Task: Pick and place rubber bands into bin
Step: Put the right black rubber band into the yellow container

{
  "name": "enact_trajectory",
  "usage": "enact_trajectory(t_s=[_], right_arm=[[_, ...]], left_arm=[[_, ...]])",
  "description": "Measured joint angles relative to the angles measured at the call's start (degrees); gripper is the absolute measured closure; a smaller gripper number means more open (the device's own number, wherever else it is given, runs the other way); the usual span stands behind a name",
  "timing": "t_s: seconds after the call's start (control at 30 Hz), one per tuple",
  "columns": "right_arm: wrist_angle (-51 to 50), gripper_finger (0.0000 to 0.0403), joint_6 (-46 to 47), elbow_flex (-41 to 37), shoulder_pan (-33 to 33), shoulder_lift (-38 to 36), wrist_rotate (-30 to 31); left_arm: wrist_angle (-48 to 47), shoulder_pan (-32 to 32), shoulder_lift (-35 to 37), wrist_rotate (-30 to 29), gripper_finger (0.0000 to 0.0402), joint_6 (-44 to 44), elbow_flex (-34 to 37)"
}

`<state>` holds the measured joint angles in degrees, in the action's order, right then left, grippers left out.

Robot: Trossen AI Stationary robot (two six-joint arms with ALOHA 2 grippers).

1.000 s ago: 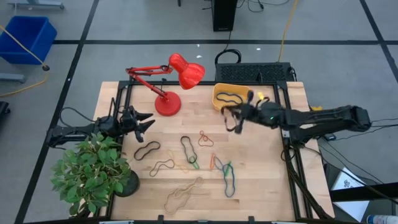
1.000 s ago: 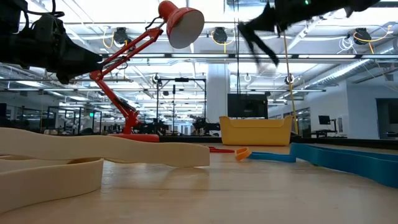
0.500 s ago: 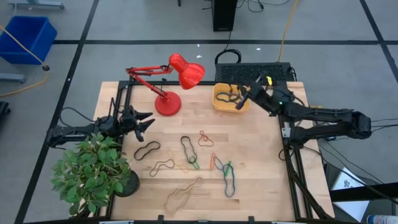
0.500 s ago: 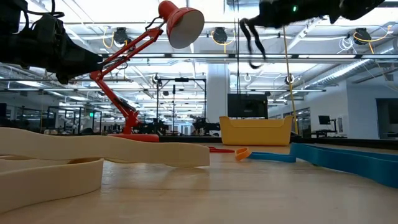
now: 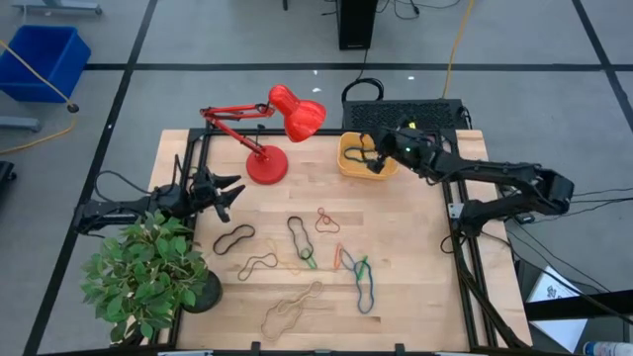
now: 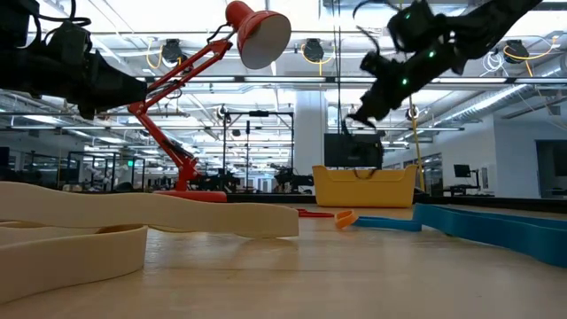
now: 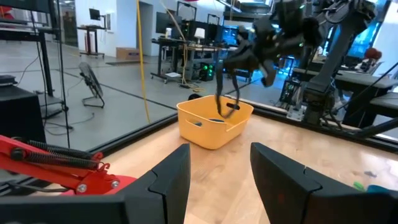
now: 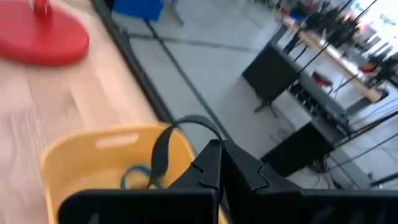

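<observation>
One black rubber band (image 7: 225,93) dangling limp, right tool (image 5: 381,150) pinching, over yellow bin (image 5: 345,161)

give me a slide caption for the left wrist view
Right gripper dangles a black rubber band over the yellow bin, seen past the left arm's open fingers.

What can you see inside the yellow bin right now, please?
A black band hangs from the right gripper down into the bin. The right wrist view shows a blue band on the bin's bottom. The gripper and near wall hide the rest.
</observation>
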<state>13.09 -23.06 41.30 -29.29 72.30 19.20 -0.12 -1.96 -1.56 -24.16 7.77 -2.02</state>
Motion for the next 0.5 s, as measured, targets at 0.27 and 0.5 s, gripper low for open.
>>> enact_trajectory(t_s=[0.27,0.5], right_arm=[[-2.8,0.0403,-0.1,0.0,-0.38,8.11,-0.41],[-5.94,0.0403,3.67,0.0,-0.38,12.65,-4.47]], left_arm=[[-0.03,-0.01,0.0,0.0,0.0229,-0.15,0.0],[-0.04,0.0,0.0,-0.15,0.0229,-0.57,0.0]])
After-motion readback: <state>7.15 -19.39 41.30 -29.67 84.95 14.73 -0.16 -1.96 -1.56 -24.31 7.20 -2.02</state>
